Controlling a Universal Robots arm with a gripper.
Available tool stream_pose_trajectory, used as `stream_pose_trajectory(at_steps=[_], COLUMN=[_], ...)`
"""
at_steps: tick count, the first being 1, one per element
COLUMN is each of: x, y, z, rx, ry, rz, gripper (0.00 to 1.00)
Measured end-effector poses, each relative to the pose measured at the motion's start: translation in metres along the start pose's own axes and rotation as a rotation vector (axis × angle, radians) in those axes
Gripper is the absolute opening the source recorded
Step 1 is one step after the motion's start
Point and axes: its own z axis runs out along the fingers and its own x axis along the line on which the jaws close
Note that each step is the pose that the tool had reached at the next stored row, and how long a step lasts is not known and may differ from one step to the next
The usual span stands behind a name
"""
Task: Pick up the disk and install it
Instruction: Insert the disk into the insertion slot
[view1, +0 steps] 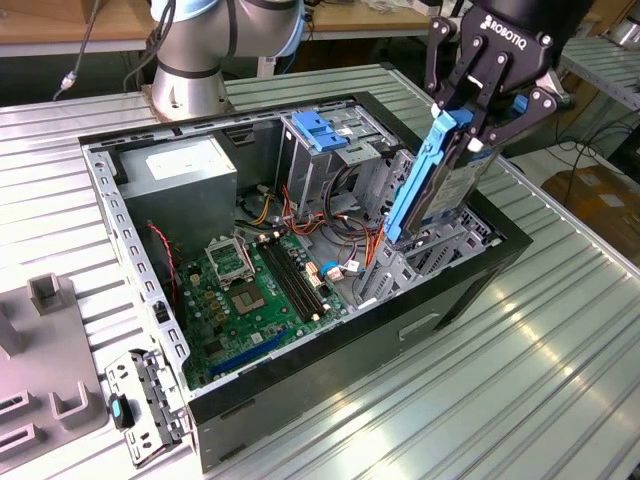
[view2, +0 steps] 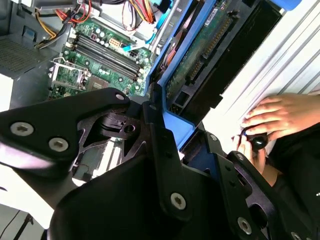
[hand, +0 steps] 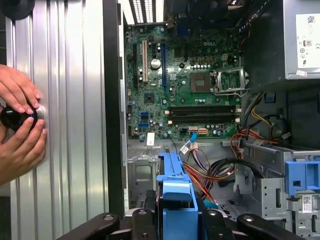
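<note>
We see the gripper (view1: 483, 122) clenched on the disk (view1: 446, 192). Its fingers pinch the upper end, w/ one blue side rail (view1: 415, 185) facing the exterior cam. The disk hangs edge-on and about upright. Its lower end dips just inside the open PC case (view1: 470, 290), over the metal drive bay (view1: 425, 255) at the exterior view's right. It's not seated yet. In the second wrist view the drive's green circuit side and connector edge face the cam.

Step in hand, as we judge it: line the disk up w/ the bay.
- We'd keep the disk upright so both rails meet the bay guides together. A skewed entry would prob. jam.
- The orange and red cables (view1: 372, 245) lie close by the lower end, so we'd keep the drive off them.
- A slow, straight approach looks safest, since the bay walls leave little room either side.

Pose: the wrist sits above the case's corner at the exterior view's right, gripper pointing straight down. The arm's base (view1: 195, 70) stands on the ribbed table (view1: 520, 380) beyond the case.

Further out, the motherboard (view1: 250, 290) lies on the case floor, w/ the grey power supply (view1: 190, 170) and a blue-latched cage (view1: 320, 130) behind it. In the first wrist view a person's hands (hand: 15, 152) rest on a black knob (hand: 14, 118) on the table beside the case.
</note>
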Motion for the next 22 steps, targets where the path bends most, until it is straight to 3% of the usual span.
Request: stream_pose_trajectory(at_steps=[5, 13, 15, 19, 22], x=[-0.0028, -0.0044, -0.0044, -0.0045, -0.0043], y=[-0.0093, -0.0111, -0.0111, -0.0112, -0.0103], z=[0.0027, 0.0096, 0.0105, 0.0133, 0.0134], rx=[0.0002, 0.0027, 0.0056, 0.0216, 0.0220], ry=[0.0030, 0.0030, 0.0030, 0.0027, 0.0028], rz=[0.000, -0.006, -0.011, -0.014, -0.014], gripper=[0.37, 0.37, 0.37, 0.37, 0.37])
